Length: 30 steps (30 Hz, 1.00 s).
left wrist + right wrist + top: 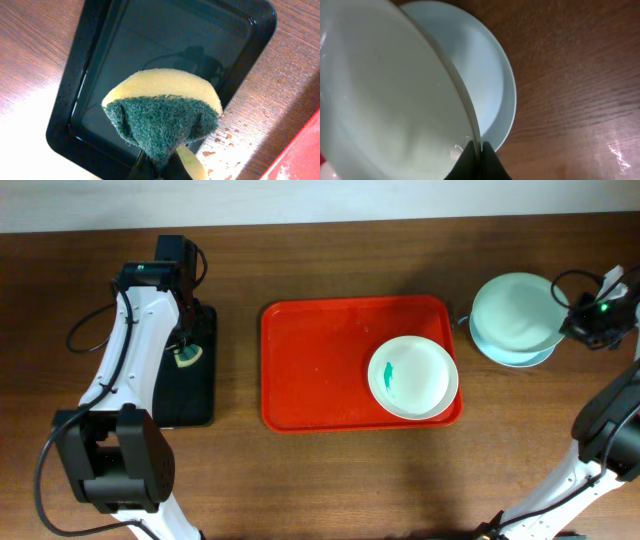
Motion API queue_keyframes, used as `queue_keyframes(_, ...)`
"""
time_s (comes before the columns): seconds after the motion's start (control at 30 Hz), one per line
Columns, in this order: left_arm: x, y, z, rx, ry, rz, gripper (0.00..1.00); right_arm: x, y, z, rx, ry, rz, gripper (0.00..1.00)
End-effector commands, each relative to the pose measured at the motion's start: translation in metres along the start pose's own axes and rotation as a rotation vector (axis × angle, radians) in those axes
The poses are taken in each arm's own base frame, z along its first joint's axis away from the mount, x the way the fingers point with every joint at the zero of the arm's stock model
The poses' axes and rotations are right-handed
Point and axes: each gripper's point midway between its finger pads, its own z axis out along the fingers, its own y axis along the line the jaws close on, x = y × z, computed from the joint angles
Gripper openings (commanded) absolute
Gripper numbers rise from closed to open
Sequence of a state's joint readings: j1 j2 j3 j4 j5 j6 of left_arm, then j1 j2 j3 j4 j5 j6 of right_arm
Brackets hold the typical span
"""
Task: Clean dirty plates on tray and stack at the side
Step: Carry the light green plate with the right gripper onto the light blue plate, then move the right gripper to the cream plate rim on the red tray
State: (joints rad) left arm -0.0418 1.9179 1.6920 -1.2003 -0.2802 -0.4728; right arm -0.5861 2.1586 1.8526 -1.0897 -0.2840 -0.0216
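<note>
The red tray (320,370) lies mid-table. One white plate (413,377) with teal smears sits in its right part. My right gripper (572,320) is shut on the rim of a pale mint plate (512,310), holding it tilted just above a pale blue plate (520,357) on the table to the right of the tray. In the right wrist view the gripper (479,150) pinches the held plate (385,95) over the lower plate (487,85). My left gripper (162,167) is shut on a yellow and green sponge (162,115) above the black tray (150,45).
The narrow black tray (190,395) lies left of the red tray, under my left arm (140,330). The sponge (187,357) shows there too. Pale specks mark the wood beside the black tray (220,145). Cables hang by both arms.
</note>
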Motion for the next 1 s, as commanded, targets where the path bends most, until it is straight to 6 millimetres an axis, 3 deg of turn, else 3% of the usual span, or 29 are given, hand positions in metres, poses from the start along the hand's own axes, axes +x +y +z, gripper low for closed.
queue_keyframes(0.0, 0.002, 0.000, 0.002, 0.006, 0.008, -0.015, 0.00, 0.007, 0.000, 0.011, 0.017, -0.003, -0.011, 0.24)
queue_keyframes(0.03, 0.002, 0.000, 0.002, 0.005, 0.008, -0.015, 0.00, 0.009, 0.001, 0.014, 0.016, -0.001, -0.013, 0.35)
queue_keyframes(0.07, 0.002, 0.000, 0.002, 0.005, 0.007, -0.015, 0.00, 0.010, 0.003, 0.016, 0.016, 0.003, -0.018, 0.57)
queue_keyframes(0.13, 0.001, 0.000, 0.002, 0.005, 0.007, -0.015, 0.00, 0.009, 0.006, 0.015, 0.013, 0.001, -0.024, 0.62)
queue_keyframes(0.3, 0.001, 0.000, 0.002, 0.006, 0.007, -0.015, 0.00, 0.004, 0.038, 0.000, -0.092, -0.006, -0.055, 0.63)
queue_keyframes(0.43, 0.002, -0.001, 0.002, 0.011, 0.010, -0.015, 0.00, 0.012, 0.103, -0.013, -0.249, -0.010, -0.274, 0.68)
queue_keyframes(0.57, 0.002, -0.001, 0.002, 0.011, 0.010, -0.015, 0.00, 0.045, 0.169, -0.002, -0.296, 0.058, -0.527, 0.70)
queue_keyframes(0.67, 0.002, -0.001, 0.002, 0.012, 0.009, -0.015, 0.00, 0.070, 0.186, 0.013, -0.197, 0.133, -0.635, 0.70)
queue_keyframes(0.73, 0.001, -0.002, 0.002, 0.014, 0.006, -0.016, 0.00, 0.096, 0.193, 0.035, -0.066, 0.205, -0.731, 0.69)
queue_keyframes(0.8, 0.000, -0.002, 0.002, 0.016, 0.005, -0.017, 0.00, 0.111, 0.193, 0.045, -0.013, 0.246, -0.772, 0.69)
queue_keyframes(0.87, 0.001, -0.002, 0.002, 0.017, 0.005, -0.017, 0.00, 0.124, 0.186, 0.056, 0.106, 0.286, -0.832, 0.62)
queue_keyframes(0.97, 0.002, -0.005, 0.001, 0.031, 0.013, -0.017, 0.00, 0.136, 0.193, 0.060, 0.111, 0.307, -0.864, 0.62)
